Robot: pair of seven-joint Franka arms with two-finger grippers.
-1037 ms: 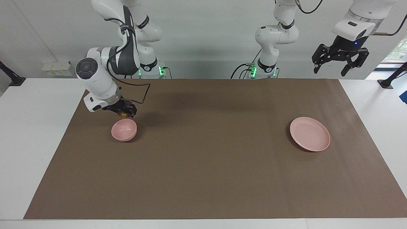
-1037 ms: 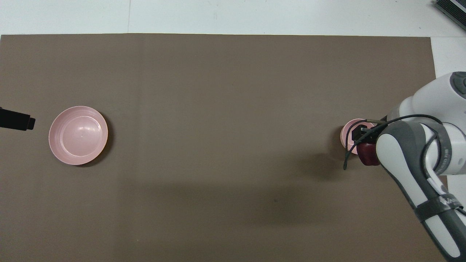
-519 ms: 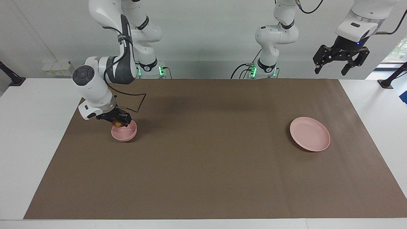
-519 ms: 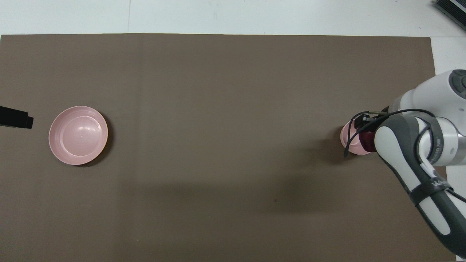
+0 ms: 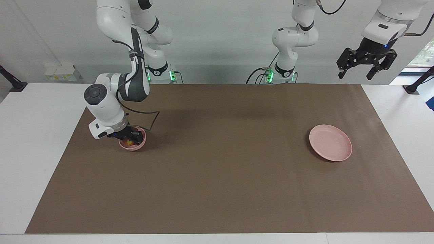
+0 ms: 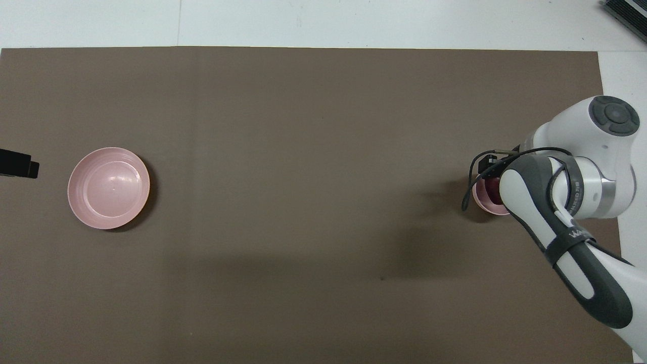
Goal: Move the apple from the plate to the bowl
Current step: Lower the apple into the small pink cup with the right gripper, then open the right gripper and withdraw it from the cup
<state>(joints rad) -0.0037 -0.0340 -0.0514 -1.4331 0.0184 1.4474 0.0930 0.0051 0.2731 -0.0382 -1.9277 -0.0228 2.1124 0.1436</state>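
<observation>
Apple (image 5: 128, 141) — dark red, yellowish patch — in right claw (image 5: 129, 139), inside bowl (image 5: 135, 146).

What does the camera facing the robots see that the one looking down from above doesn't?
Only the facing view shows the arms' bases and the whole left claw raised high and open past the plate's end of the table. Only the overhead view looks straight into the plate and shows the apple as a dark red patch in the bowl. Both show plate, bowl and brown mat.
</observation>
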